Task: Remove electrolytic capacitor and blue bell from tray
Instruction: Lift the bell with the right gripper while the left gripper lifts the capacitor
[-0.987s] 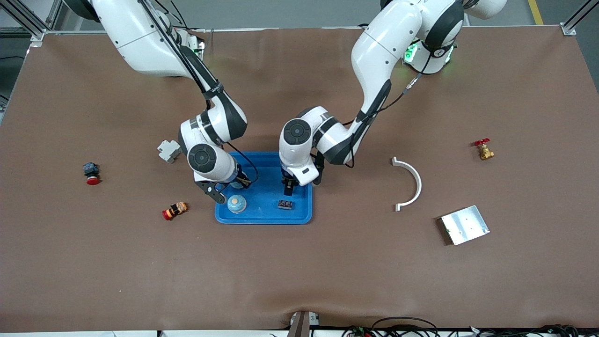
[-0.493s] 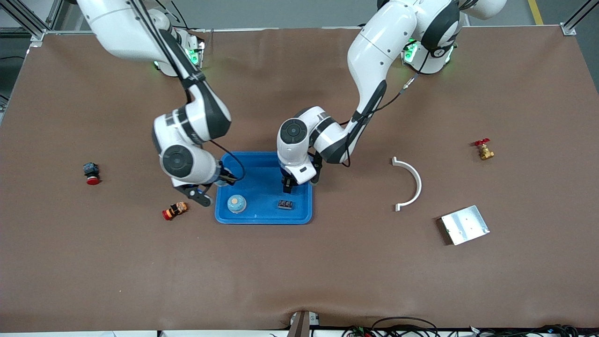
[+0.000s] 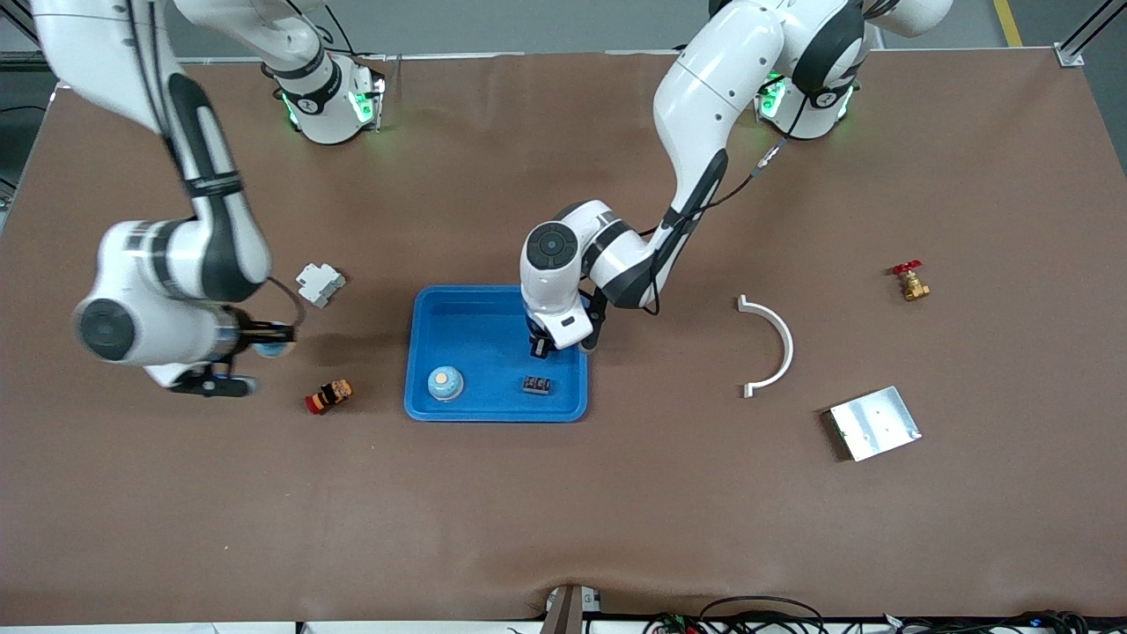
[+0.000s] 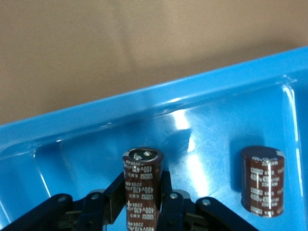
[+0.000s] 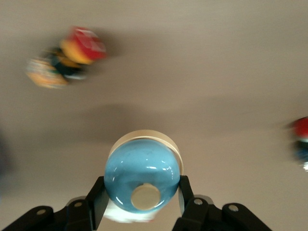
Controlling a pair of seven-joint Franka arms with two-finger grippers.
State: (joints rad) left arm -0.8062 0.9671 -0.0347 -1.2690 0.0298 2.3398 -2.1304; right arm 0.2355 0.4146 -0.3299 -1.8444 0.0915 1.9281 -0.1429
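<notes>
My left gripper point(image 3: 540, 345) is over the blue tray point(image 3: 493, 410) and is shut on a brown capacitor point(image 4: 142, 185). A second brown capacitor point(image 4: 262, 180) sits in the tray point(image 4: 96, 120); it also shows in the front view point(image 3: 537, 385). My right gripper point(image 3: 260, 357) is shut on a blue bell point(image 5: 143, 175) over bare table, off the tray toward the right arm's end. The held bell also shows in the front view point(image 3: 274, 349). Another blue bell point(image 3: 445, 382) sits in the tray.
A red and orange button point(image 3: 328, 396) and a grey-white part point(image 3: 319, 283) lie close to my right gripper. A red push button point(image 3: 172, 328) lies farther toward that end. A white curved piece point(image 3: 770, 343), a metal plate point(image 3: 874, 423) and a brass valve point(image 3: 910, 282) lie toward the left arm's end.
My right arm has swung away from the tray toward its own end of the table, carrying the blue bell. My left gripper has barely moved over the tray.
</notes>
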